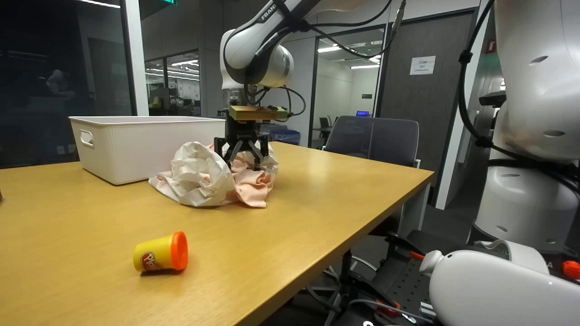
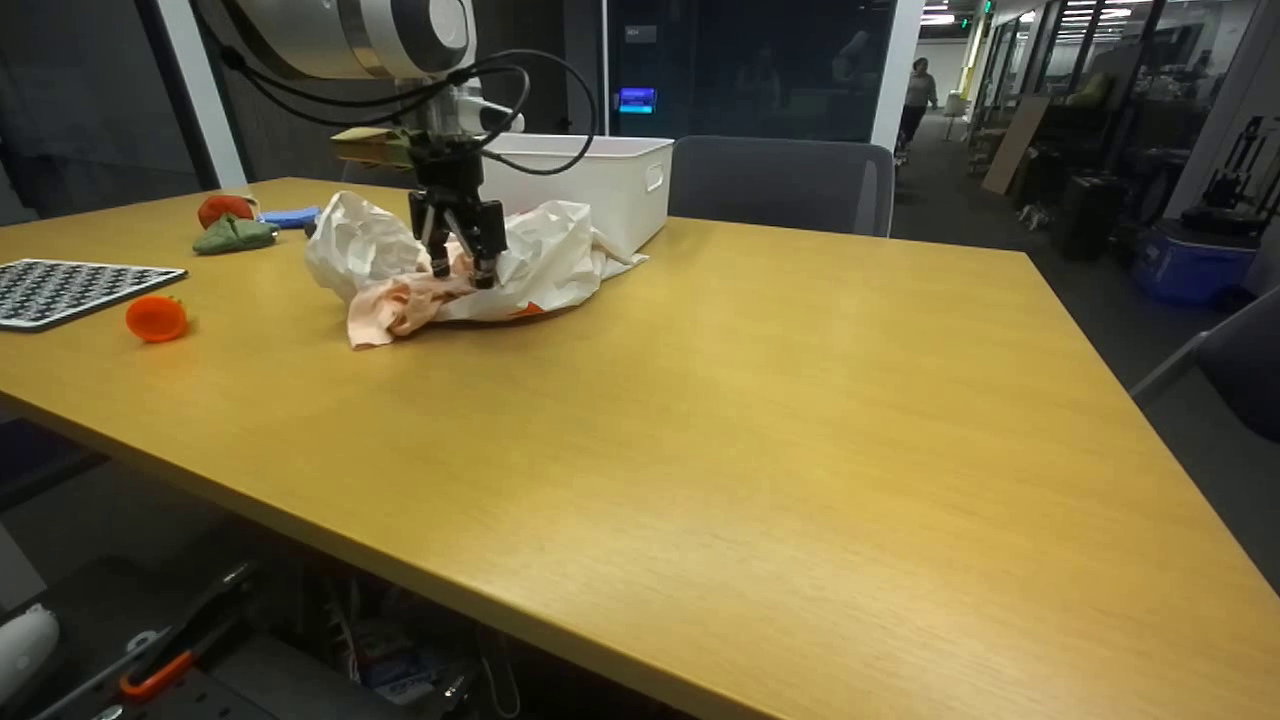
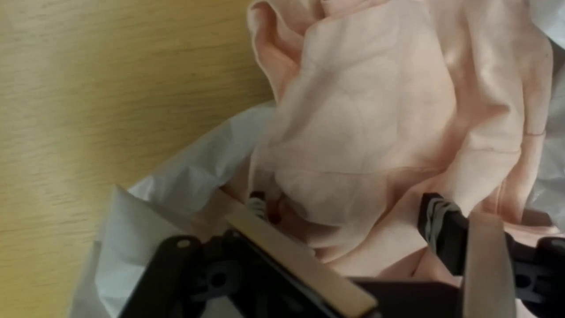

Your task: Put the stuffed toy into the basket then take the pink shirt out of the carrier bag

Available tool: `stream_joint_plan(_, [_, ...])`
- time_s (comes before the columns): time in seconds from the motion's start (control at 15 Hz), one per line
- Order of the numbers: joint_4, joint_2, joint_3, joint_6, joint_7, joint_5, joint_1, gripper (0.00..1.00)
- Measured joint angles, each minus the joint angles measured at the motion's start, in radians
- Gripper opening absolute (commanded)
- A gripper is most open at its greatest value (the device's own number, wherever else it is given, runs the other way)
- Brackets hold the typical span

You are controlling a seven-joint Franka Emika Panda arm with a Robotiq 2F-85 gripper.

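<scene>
The pink shirt [image 1: 253,183] lies crumpled and spills out of the white carrier bag [image 1: 199,176]. Both also show in an exterior view, the shirt [image 2: 392,306] in front of the bag [image 2: 560,250]. In the wrist view the shirt [image 3: 375,97] fills the middle, with bag plastic [image 3: 203,163] at its left. My gripper [image 3: 344,201] is open, its fingertips wide apart over the shirt's folds. It points down at the shirt in both exterior views [image 1: 244,166] [image 2: 462,277]; contact is unclear. The white basket [image 1: 149,147] stands beside the bag. Its inside is hidden, and I cannot identify the stuffed toy.
A yellow Play-Doh can [image 1: 156,253] lies on its side on the table. A patterned board [image 2: 80,290], a red item [image 2: 225,208], a green item [image 2: 236,235] and a blue item [image 2: 290,217] lie on the table too. Chairs [image 1: 374,140] stand at the table edges.
</scene>
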Motion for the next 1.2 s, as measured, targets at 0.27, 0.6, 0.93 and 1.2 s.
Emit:
stream_joint_plan(0.27, [0.03,0.021,-0.002,-0.012,0.0,0.005,0.0,0.27])
stream_joint_plan(0.6, [0.044,0.024,-0.008,-0.026,0.0,0.006,0.0,0.0])
stream_joint_plan(0.93, [0.062,0.024,-0.008,-0.067,0.0,0.006,0.003,0.03])
stream_joint_plan(1.2, [0.096,0.0,-0.002,-0.104,-0.022,0.007,0.018,0.04])
